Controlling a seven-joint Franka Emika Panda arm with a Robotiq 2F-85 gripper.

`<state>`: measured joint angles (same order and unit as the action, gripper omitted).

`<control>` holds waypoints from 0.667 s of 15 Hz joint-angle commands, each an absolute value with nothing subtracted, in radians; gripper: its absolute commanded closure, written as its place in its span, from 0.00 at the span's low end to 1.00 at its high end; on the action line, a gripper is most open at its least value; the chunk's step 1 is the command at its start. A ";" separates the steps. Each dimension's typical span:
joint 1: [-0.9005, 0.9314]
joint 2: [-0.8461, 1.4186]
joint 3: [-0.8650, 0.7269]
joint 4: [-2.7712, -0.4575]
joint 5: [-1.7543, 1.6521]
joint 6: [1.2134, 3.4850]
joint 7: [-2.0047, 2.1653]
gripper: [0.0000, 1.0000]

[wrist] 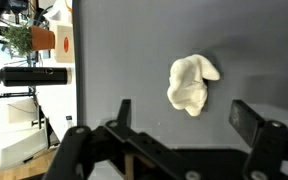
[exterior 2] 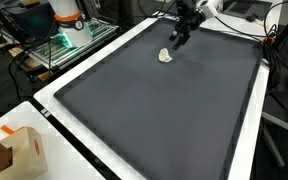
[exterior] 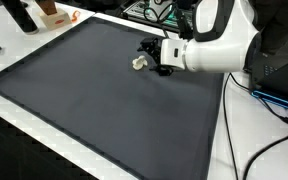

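White lump (wrist: 192,84), probably soft and light, lies on the dark mat (wrist: 124,50) just ahead of the wide-open, empty gripper (wrist: 184,112); I'd pinch it across its middle.

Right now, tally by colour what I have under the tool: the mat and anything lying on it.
Cream-white lump: 1
Dark grey mat: 1
Total: 2
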<state>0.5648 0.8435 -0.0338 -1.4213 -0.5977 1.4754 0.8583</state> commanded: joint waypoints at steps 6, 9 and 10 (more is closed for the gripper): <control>0.551 0.802 0.012 -1.480 -0.598 1.461 0.886 0.00; 0.534 0.768 0.024 -1.509 -0.582 1.473 0.883 0.00; 0.521 0.749 0.033 -1.524 -0.570 1.487 0.872 0.00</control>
